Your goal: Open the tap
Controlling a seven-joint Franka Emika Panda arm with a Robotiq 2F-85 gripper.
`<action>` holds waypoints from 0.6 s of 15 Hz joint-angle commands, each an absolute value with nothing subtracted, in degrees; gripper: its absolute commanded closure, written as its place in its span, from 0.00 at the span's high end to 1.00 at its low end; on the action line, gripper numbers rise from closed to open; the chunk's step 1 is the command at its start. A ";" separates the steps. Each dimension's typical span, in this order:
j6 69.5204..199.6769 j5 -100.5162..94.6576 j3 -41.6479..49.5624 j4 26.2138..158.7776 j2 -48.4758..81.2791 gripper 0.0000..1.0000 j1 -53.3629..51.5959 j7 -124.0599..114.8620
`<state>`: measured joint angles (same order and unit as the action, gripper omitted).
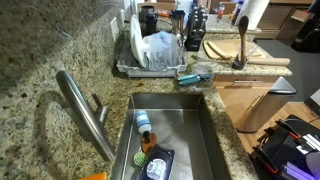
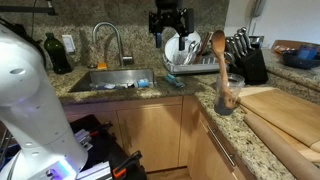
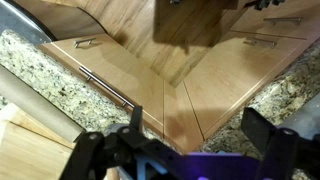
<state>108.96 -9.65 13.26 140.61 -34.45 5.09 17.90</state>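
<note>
The tap (image 1: 85, 112) is a slim brushed-steel spout that slants over the left side of the steel sink (image 1: 205, 130), with a thin lever (image 1: 100, 104) on its side. It also shows behind the sink in an exterior view (image 2: 108, 40). My gripper (image 2: 168, 31) hangs in the air in front of the counter, to the right of the tap and well clear of it. In the wrist view my gripper (image 3: 200, 130) has its two dark fingers spread wide with nothing between them. That view shows wooden cabinet doors and granite counter below; the tap is out of it.
A dish rack (image 1: 128, 60) with plates stands behind the sink, also seen in an exterior view (image 2: 190, 64). A blue bottle (image 1: 143, 122) and a dark tray (image 1: 158, 163) lie in the basin. A wooden spoon in a holder (image 2: 222, 72), a knife block (image 2: 246, 60) and a cutting board (image 2: 285, 108) occupy the counter.
</note>
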 commanded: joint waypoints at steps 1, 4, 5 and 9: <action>108.86 -9.35 12.82 140.51 -34.36 1.00 5.58 18.12; 108.86 -9.35 12.82 140.51 -34.36 1.00 5.59 18.12; 109.01 -7.84 12.33 139.56 -29.08 1.00 3.47 18.73; 109.23 -5.82 5.09 141.91 -22.94 1.00 -2.73 17.19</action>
